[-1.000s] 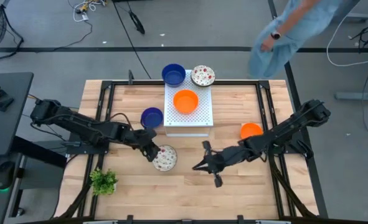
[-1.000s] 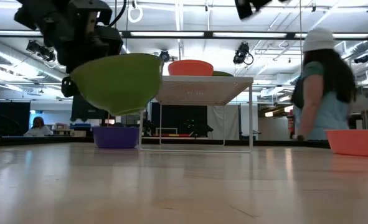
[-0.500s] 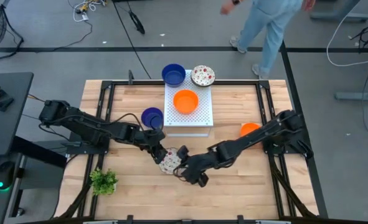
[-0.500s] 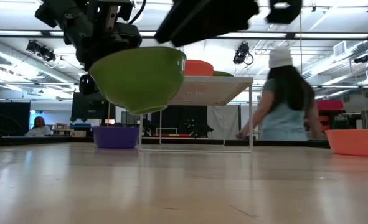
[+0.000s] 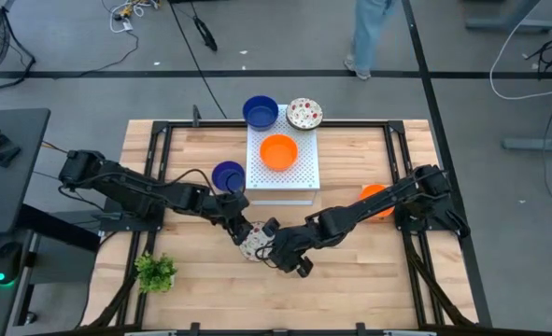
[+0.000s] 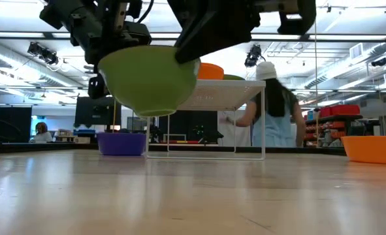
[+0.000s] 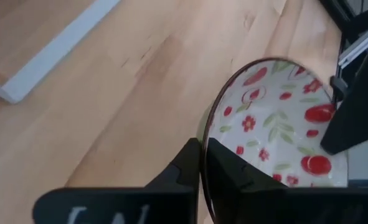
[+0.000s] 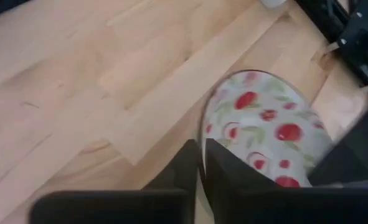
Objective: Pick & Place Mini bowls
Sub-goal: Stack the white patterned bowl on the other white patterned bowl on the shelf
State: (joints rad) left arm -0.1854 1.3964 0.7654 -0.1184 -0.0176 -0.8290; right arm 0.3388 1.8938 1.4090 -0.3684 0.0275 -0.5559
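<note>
**Two grippers on one speckled bowl, in mid-air**

The white bowl with red speckles, green on its outside, sits just below the centre of the high view, held clear of the table; in the low view it hangs in the upper left of the frame with open space beneath it. The left gripper pinches its rim, one finger inside and one outside, as the left wrist view shows plainly. The right gripper has its fingers astride the opposite rim in the same way, and they look pressed onto it.

That double hold is the risk, to my eye. If both arms pull while each grips, the bowl could twist, slip from one pinch or be flung onto the wood. If the left lets go before the right is firm, the bowl tips and drops.

Around it, a blue bowl stands on the table just left of the white perforated board, which carries an orange bowl. Another blue bowl and a second speckled bowl rest at the board's far edge, upper centre. A further orange bowl lies at centre right, partly under the right arm. A small green plant stands lower left. A person's legs show at the top edge.
</note>
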